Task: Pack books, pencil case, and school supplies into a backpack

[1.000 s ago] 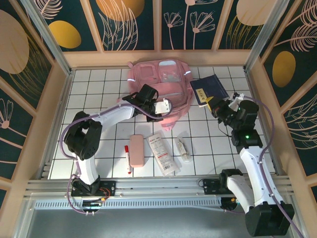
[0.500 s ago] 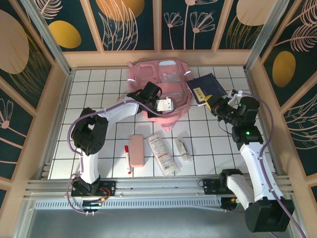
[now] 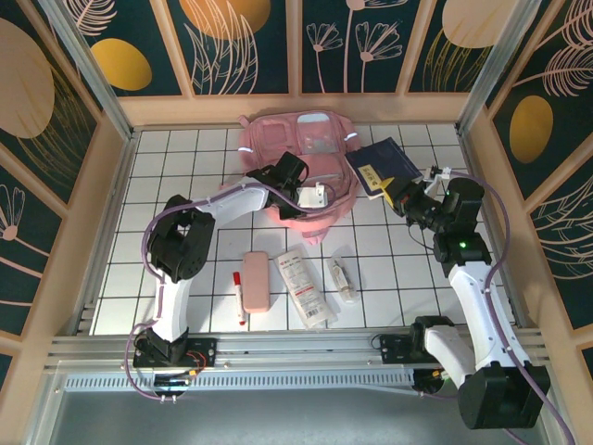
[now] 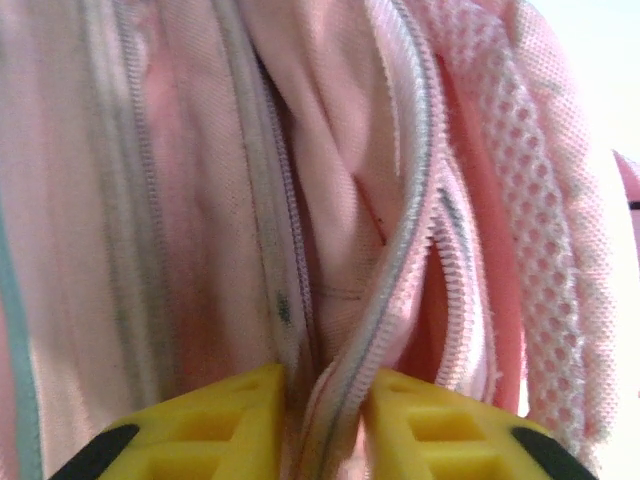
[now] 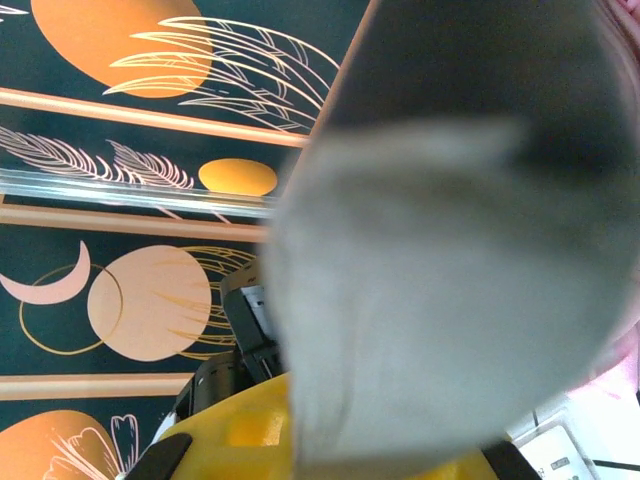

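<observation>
The big pink backpack (image 3: 295, 158) lies at the far middle of the white tiled surface (image 3: 185, 176). The left gripper (image 3: 310, 197) sits on the near side of the backpack. Seen from the left wrist, its yellow fingers (image 4: 215, 425) are pressed close together. A fold of the pink backpack (image 4: 330, 150) with its zipper (image 4: 395, 270) is pinched between them. So the left gripper is closed on the backpack's zipper edge.

The dark blue book (image 3: 389, 165) is to the right of the backpack. It has a small yellow label on the cover. Its left corner is just beside the backpack's right side. The right gripper (image 3: 397, 193) is closed on the near edge of the book and holds it. From the right wrist, the book (image 5: 450, 300) is very close and blurry, above a yellow finger (image 5: 240, 430).

Four things lie in a row on the near part of the surface, well apart from the backpack. From left to right they are the red-and-white marker pen (image 3: 239, 295), the pink pencil case (image 3: 257, 280), the long white packet (image 3: 304, 286) and the small clear tube (image 3: 343, 278). The marker pen is just beside the pencil case.
</observation>
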Robot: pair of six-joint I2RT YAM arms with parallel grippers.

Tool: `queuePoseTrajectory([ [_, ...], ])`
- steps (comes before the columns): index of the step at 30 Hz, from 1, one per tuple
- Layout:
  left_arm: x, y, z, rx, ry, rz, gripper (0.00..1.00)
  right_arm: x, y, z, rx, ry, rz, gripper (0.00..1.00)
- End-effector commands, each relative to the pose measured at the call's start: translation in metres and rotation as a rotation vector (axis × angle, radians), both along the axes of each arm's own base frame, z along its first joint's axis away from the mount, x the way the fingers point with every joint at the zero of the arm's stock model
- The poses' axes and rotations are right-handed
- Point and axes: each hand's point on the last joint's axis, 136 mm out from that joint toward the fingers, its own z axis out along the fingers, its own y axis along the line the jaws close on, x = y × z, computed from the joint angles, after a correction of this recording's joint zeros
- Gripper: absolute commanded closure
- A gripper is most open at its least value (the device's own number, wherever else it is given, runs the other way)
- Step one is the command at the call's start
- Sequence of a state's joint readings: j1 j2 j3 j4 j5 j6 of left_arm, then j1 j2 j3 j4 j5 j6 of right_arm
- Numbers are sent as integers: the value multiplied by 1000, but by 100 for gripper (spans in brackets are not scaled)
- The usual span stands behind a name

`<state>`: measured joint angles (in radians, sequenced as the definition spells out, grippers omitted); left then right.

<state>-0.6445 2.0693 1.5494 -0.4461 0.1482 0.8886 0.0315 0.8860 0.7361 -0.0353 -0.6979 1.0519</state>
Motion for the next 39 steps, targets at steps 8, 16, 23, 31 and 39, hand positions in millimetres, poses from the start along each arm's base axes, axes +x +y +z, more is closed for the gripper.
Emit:
queuePoseTrajectory([
  [8,15,-9,34,-55,-72,2,100,-7,-1,12,-38,-27,13,100],
  [16,45,-13,153,-300,-400,135,100,-34,10,-13,-112,13,143,100],
  [23,55,1,229,-393,-680,211,100,-65,41,-23,-42,27,379,100],
  [31,59,8,289,-508,-928,327,100,-35,78,-18,-33,-32,322,100],
  [39,55,3,344,-660,-987,352,100,12,80,-39,63,-57,130,100],
])
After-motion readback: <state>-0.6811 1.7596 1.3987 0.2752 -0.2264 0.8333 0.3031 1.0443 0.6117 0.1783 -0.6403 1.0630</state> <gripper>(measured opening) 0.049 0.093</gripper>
